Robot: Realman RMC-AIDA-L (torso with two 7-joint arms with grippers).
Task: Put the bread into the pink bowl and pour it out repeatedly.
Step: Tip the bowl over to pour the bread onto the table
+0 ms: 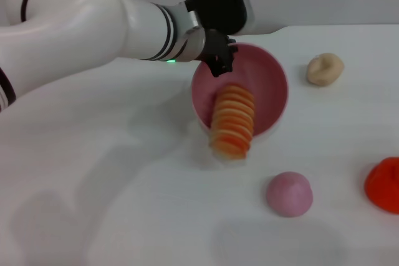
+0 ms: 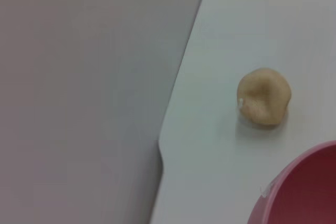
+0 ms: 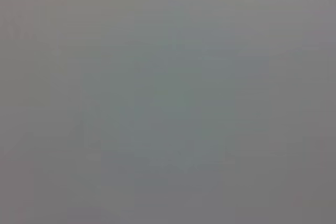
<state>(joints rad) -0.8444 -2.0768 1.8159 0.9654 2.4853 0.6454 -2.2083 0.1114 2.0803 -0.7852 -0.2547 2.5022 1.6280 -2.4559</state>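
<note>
The pink bowl [image 1: 272,85] is tipped toward the near side of the white table, its opening facing me. The bread [image 1: 232,123], orange-ridged with pale grooves, lies half out of the bowl, its lower end hanging over the near rim above the table. My left gripper [image 1: 219,61] is shut on the bowl's far-left rim, dark fingers hooked over the edge. In the left wrist view only a slice of the bowl's rim [image 2: 310,192] shows. My right gripper is out of view; its wrist view shows only flat grey.
A beige knotted lump [image 1: 324,69] [image 2: 263,97] lies right of the bowl near the table's far edge [image 2: 178,87]. A solid pink dome [image 1: 289,194] sits in front of the bowl, and a red object [image 1: 385,184] is at the right border.
</note>
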